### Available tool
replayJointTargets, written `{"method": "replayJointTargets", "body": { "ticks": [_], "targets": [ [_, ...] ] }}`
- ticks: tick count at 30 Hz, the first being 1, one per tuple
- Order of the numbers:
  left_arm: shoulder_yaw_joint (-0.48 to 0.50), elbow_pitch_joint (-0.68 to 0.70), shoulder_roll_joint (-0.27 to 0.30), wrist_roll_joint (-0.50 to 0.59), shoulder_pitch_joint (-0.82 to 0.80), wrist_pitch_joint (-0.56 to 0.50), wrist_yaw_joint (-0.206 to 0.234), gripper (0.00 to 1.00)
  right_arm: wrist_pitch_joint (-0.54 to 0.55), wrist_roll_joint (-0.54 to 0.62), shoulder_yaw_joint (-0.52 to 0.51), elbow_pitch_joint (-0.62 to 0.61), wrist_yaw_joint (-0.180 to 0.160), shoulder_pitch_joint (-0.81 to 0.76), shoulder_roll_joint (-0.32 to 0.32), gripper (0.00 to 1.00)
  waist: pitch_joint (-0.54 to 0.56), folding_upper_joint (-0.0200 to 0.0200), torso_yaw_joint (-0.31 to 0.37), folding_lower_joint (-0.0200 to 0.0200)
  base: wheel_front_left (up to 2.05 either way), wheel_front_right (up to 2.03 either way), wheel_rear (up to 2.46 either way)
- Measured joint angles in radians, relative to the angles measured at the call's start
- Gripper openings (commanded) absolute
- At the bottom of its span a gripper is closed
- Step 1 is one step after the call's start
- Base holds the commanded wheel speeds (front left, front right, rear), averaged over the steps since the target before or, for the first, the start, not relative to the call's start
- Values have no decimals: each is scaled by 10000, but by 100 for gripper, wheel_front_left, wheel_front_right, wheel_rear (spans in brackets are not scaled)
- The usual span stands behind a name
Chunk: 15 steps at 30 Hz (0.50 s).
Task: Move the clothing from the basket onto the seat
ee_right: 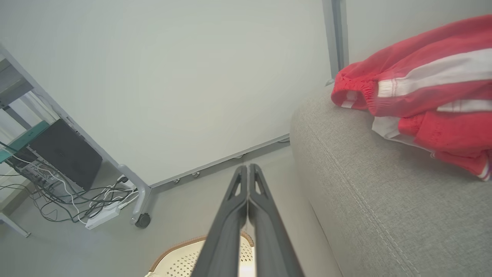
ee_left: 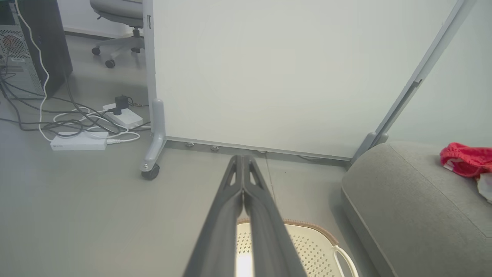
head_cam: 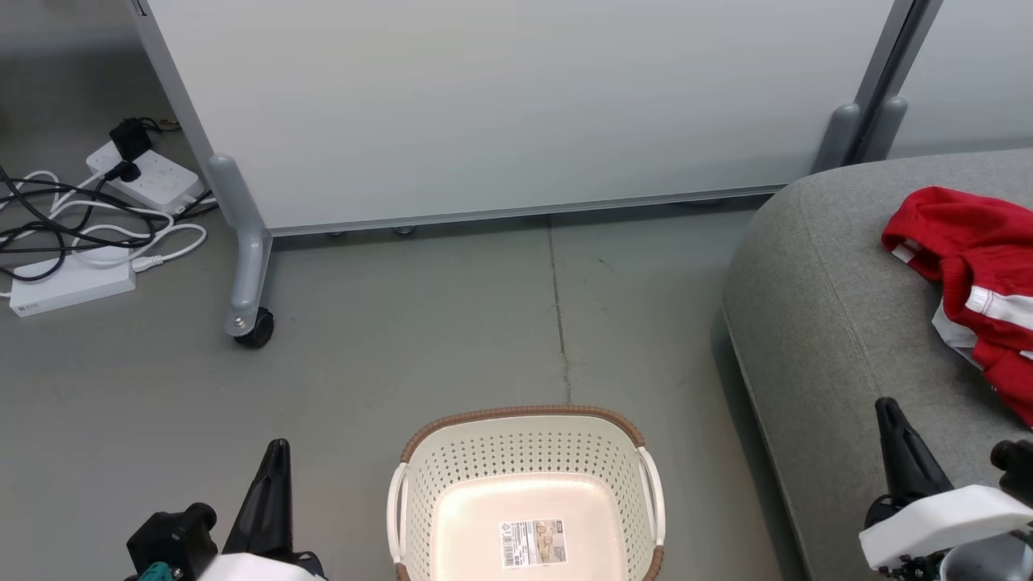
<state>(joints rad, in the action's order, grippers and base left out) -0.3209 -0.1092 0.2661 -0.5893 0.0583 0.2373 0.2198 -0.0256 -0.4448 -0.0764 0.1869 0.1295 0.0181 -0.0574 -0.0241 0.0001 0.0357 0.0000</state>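
Nearest, the left gripper and right gripper each have their two long dark fingers pressed together on nothing. Between them stands the cream-white perforated plastic basket with a brown woven-look rim, a barcode sticker showing on its floor. Farther right, the bright red, white-striped fabric clothing lies on the large grey upholstered seat, beyond the right gripper's tips and apart from them
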Motion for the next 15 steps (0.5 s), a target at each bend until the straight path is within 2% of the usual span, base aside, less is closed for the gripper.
{"method": "replayJointTargets", "body": {
  "ticks": [15],
  "targets": [
    [130,52,-428,-2104,-20,23,-644,0,1358,-2374,-1030,510,-2,410,-249,0,28,0,-49,0,0,0,0]
  ]
}}
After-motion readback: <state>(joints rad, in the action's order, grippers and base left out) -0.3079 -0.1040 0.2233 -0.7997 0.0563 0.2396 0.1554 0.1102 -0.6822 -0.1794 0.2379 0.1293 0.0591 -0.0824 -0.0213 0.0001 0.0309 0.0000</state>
